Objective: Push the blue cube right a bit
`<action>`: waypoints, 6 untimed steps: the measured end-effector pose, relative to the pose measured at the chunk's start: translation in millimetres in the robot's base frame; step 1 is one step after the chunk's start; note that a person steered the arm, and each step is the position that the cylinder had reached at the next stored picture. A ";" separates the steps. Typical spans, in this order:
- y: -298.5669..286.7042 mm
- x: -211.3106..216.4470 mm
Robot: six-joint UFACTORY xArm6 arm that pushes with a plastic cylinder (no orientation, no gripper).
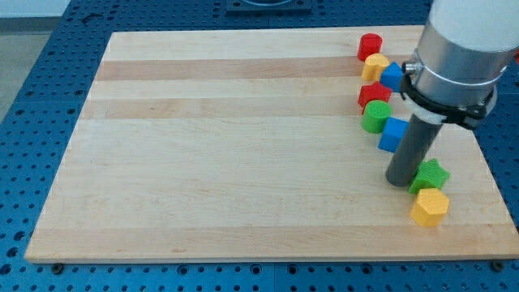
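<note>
The blue cube [393,133] sits at the view's right, just below a green cylinder [375,117]. My tip [401,181] rests on the board right below the blue cube, its rod standing against the cube's right lower side. A green star [430,174] lies touching the tip on its right.
A yellow block [429,208] lies below the green star. Above the green cylinder lie a red block [372,96], a second blue block [392,76], a yellow block [375,66] and a red cylinder [370,46]. The board's right edge [486,162] is close.
</note>
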State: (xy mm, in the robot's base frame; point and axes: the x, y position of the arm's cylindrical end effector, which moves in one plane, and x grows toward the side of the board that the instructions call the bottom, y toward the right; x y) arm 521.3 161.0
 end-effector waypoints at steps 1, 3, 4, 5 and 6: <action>-39.5 -11.8; -77.0 -61.0; -61.6 -73.1; -6.8 -73.1; 7.7 -73.1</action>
